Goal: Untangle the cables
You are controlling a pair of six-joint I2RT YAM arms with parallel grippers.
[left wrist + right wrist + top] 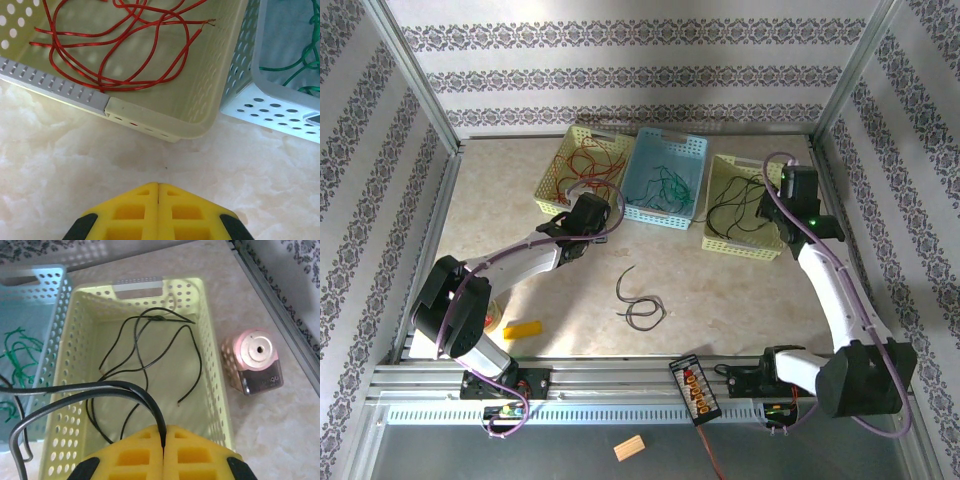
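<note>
cables [642, 305] lying loose in a small dark tangle near the middle of the table [740, 290], apart from the sorted ones: red strands [130, 85] in the left yellow basket [150, 117], green strands [20, 347] in the blue basket [260, 107], black strands [157, 318] in the right yellow basket [215, 365], all three along the far edge. pinching a dark cable [100, 385] in the right gripper [164, 432], fingers clamping tight on it, hanging over that basket's near end, probably for dropping it in with its colour. reaching up the right edge with the right arm, elbow bending, wrist tipping down. stretching the left arm low and diagonally, left gripper [158, 192] pressing together on nothing, hovering over bare table just beside the left basket's near corner.
</note>
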